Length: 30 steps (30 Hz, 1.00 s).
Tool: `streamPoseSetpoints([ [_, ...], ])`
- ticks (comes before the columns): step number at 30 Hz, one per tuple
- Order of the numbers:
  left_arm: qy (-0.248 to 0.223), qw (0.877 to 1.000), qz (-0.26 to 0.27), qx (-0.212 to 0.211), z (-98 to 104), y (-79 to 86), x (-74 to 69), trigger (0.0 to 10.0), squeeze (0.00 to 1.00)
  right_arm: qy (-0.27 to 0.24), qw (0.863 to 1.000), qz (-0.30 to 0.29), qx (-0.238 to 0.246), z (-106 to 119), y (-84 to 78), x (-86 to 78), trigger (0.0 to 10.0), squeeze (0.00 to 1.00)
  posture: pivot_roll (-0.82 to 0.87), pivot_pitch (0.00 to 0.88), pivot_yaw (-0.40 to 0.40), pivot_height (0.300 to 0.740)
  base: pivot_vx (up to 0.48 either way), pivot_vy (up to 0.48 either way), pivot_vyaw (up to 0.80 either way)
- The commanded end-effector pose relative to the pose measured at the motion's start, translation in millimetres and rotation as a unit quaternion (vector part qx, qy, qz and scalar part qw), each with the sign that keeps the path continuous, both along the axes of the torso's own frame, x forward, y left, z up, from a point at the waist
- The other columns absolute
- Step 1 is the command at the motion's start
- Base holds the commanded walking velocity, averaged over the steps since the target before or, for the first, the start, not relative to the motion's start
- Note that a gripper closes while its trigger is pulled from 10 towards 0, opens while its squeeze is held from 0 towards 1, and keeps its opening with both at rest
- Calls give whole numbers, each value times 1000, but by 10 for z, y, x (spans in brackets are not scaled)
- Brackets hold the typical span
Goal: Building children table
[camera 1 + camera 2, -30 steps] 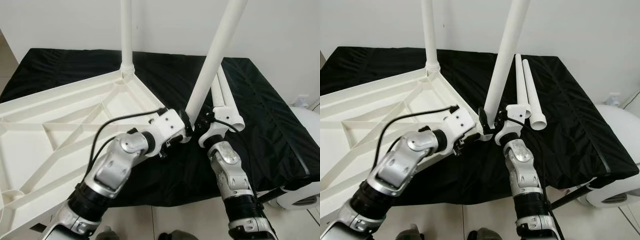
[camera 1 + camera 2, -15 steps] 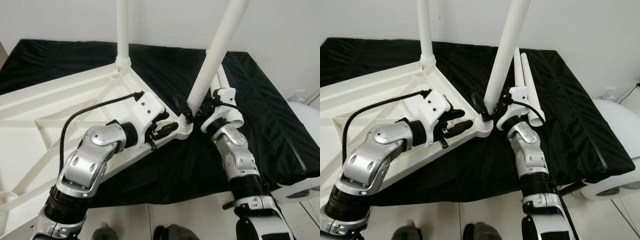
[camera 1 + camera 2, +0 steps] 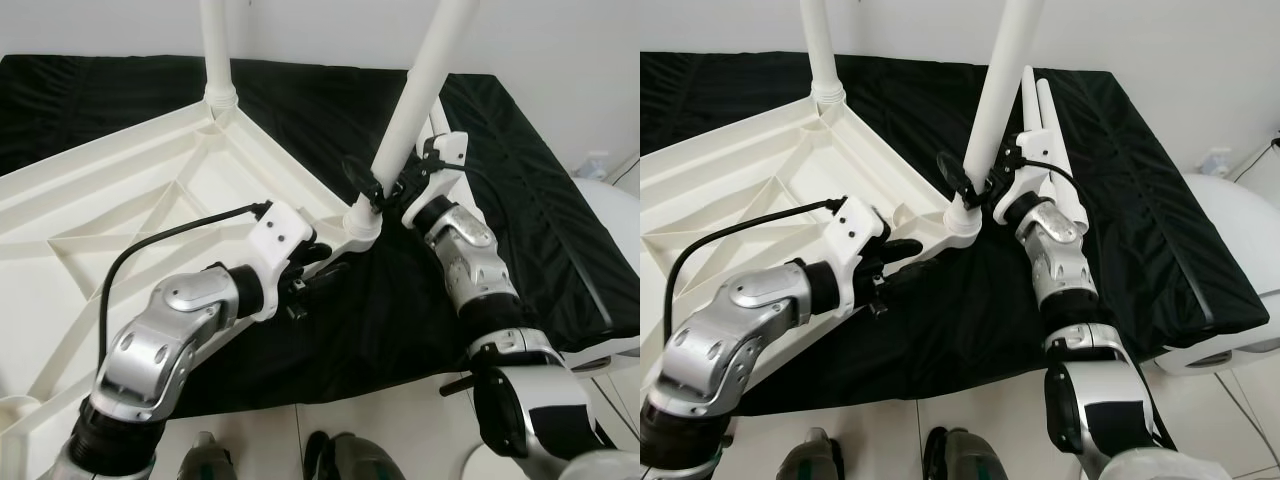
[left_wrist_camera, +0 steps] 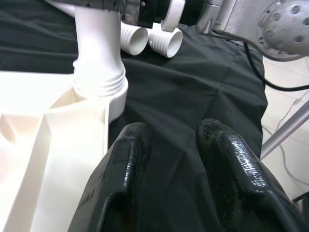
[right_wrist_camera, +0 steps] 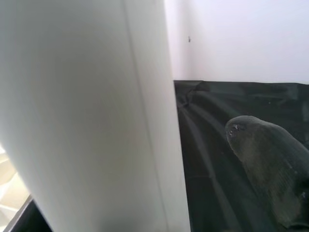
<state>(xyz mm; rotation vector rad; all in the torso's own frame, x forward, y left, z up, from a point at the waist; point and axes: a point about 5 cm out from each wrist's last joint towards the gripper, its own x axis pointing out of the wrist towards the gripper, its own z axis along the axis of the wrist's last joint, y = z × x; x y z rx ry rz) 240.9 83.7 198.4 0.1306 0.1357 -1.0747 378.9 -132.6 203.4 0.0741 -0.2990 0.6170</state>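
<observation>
Black cloth (image 3: pixel 560 200) — right pincer (image 3: pixel 385 190) around tilted leg (image 3: pixel 425 75), top cropped — left pincer (image 3: pixel 320 265) parted, empty.

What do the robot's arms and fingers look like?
Both arms are shiny silver metal with rounded joints, black ribbed bands lower down, and white blocks at the wrists. A black cable loops to the left wrist, and a thinner one runs along the right. The left gripper has two fat, glossy black fingers with rounded tips. The right gripper has the same black fingers.
</observation>
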Motion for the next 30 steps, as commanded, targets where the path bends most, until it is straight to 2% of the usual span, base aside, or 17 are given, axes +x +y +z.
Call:
streamPoseSetpoints([
  [1, 6, 1000, -21, -7, 14, -29, -64, 10000, 0, -8, 1000, -16, 12, 22, -83, 23, 10000, 0, 45, 148, -95, 740, 0, 0, 0],
  [9, 27, 998, -14, -48, 47, -102, -157, 10000, 0, -4, 1000, -22, 17, 47, 0, 100, 10000, 0, 63, 163, -90, 740, 0, 0, 0],
  [12, 38, 997, -4, -70, 53, -150, -225, 10000, 0, -1, 1000, -16, 5, 95, 57, 146, 10000, 0, 74, 174, -97, 740, 0, 0, 0],
  [15, 42, 996, -1, -76, 49, -166, -252, 10000, 0, 0, 1000, -13, -2, 122, 82, 162, 10000, 0, 90, 185, -105, 740, 0, 0, 0],
  [18, 49, 995, 14, -85, 46, -195, -307, 10000, 0, -5, 1000, -2, -14, 214, 174, 208, 10000, 0, 105, 196, -111, 740, 0, 0, 0],
  [23, 50, 995, 27, -84, 49, -191, -296, 10000, 0, -18, 1000, 8, -11, 260, 231, 204, 10000, 0, 105, 192, -112, 740, 0, 0, 0],
  [26, 44, 995, 40, -85, 62, -172, -225, 10000, 0, -30, 1000, 2, 4, 224, 184, 164, 10000, 0, 94, 169, -109, 740, 0, 0, 0],
  [29, 35, 994, 57, -88, 103, -149, -110, 10000, 0, -37, 999, -27, 10, 92, 33, 89, 10000, 0, 74, 138, -101, 740, 0, 0, 0],
  [30, 35, 994, 57, -88, 103, -149, -110, 10000, 0, -37, 999, -27, 10, 92, 33, 89, 10000, 0, 74, 138, -101, 740, 0, 0, 0],
])
